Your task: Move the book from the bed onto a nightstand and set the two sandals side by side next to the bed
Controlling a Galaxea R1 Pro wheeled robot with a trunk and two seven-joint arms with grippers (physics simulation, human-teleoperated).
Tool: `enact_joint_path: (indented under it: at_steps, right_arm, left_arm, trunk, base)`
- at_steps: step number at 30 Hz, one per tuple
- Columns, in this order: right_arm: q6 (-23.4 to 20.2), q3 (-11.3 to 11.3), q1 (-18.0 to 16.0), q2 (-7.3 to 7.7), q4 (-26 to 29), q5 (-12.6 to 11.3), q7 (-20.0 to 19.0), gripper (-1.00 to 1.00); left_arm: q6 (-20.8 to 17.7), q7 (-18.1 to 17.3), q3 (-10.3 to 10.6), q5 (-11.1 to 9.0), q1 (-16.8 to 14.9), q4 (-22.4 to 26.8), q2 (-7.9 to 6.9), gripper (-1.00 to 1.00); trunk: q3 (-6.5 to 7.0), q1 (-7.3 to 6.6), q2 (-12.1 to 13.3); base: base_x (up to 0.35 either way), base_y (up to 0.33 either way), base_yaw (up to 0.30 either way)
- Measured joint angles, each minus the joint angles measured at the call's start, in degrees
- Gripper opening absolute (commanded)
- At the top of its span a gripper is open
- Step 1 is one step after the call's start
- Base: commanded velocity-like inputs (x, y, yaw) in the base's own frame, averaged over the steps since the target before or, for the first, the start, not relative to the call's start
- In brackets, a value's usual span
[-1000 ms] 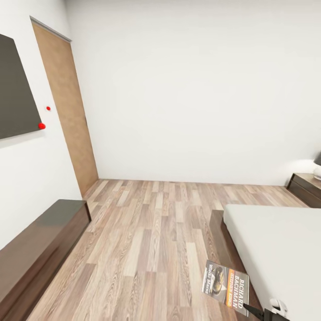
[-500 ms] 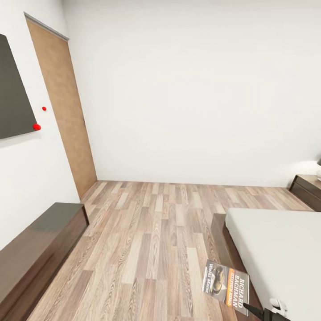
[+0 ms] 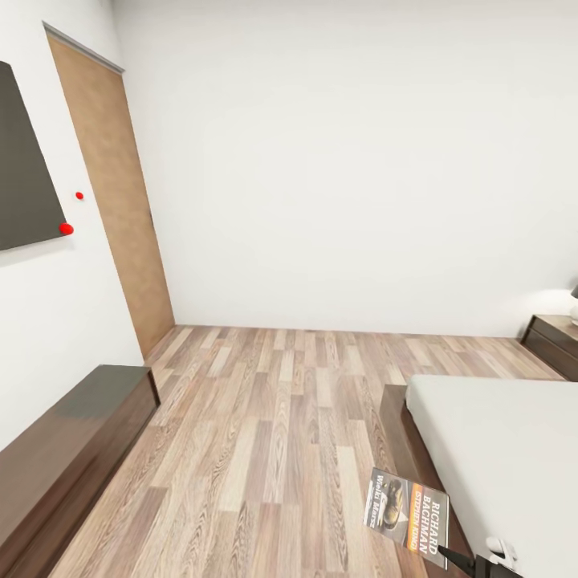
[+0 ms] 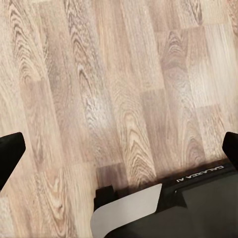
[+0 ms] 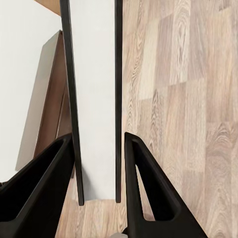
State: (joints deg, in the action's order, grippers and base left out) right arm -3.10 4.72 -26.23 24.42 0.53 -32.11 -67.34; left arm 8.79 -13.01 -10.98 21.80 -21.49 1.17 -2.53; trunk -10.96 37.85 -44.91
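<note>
Right tool (image 5: 97,168) clamped the Richard Bachman book (image 3: 407,518) by its edge – carried above the floor beside the bed (image 3: 498,449). Thick, with stiff covers – grip at the open page side. Left tool (image 4: 119,148) spread wide, empty. Nightstand (image 3: 554,341) well apart.

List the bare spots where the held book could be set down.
Broad bare floor lies between the long bench cabinet and the bed. The mattress is bare too. The nightstand top is partly taken by a lamp. The right gripper grips the book.
</note>
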Motion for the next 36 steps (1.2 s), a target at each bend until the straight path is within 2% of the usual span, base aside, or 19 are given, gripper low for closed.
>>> enact_joint_path:
  at_steps: [8,17,36]
  right_arm:
    - [0.0,0.02,0.0,0.0,0.0,0.0,-0.01,-1.0]
    - [0.0,0.12,0.01,0.0,0.0,0.01,-0.02,-1.0]
    - [-0.01,0.26,0.01,0.0,-0.02,0.03,0.01,-1.0]
  left_arm:
    - [0.0,0.0,-0.02,-0.08,0.0,0.0,0.0,1.0]
    - [0.0,0.0,-0.04,-0.09,-0.01,0.0,0.0,1.0]
    - [0.0,0.0,-0.05,-0.09,0.0,0.0,0.0,1.0]
  trunk:
    - [0.0,-0.03,0.0]
    - [0.0,-0.03,0.0]
    - [0.0,-0.02,0.0]
  base:
    - [0.264,0.0,-0.008]
    - [0.316,0.0,-0.128]
    - [0.299,0.0,-0.004]
